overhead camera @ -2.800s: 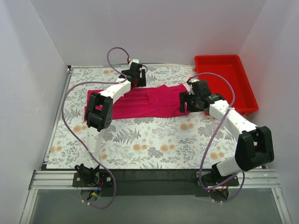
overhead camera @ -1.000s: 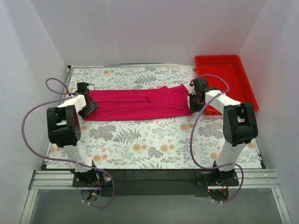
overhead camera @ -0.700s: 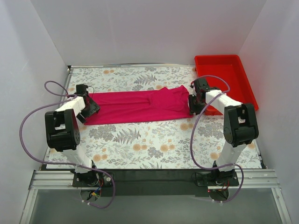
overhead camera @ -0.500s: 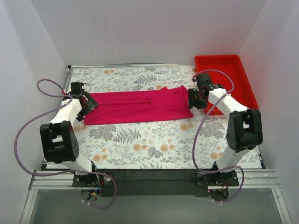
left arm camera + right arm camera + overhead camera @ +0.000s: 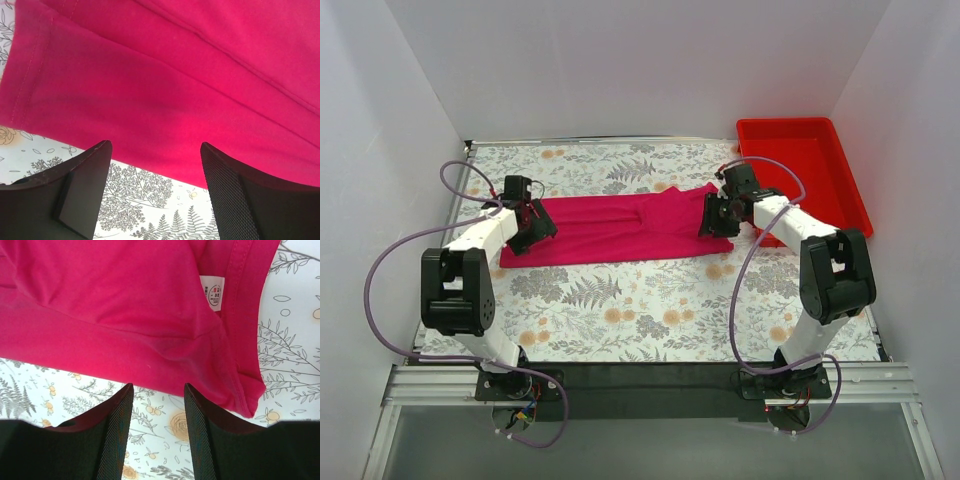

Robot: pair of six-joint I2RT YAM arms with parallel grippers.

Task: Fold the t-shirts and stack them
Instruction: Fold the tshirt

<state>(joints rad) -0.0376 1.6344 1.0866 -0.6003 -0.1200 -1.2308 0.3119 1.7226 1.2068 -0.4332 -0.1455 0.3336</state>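
On floral table (image 5: 650,300), t-shirt (image 5: 620,226), red bin (image 5: 817,160) near

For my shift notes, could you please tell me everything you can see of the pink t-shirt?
The t-shirt is plain magenta-pink, of soft thin fabric, folded lengthwise into a long band lying flat across the floral table. Its stitched hem is at the left end; the collar with a small white label is at the right. The left gripper and right gripper hang open over its two ends, gripping nothing; whether they touch it I cannot tell.
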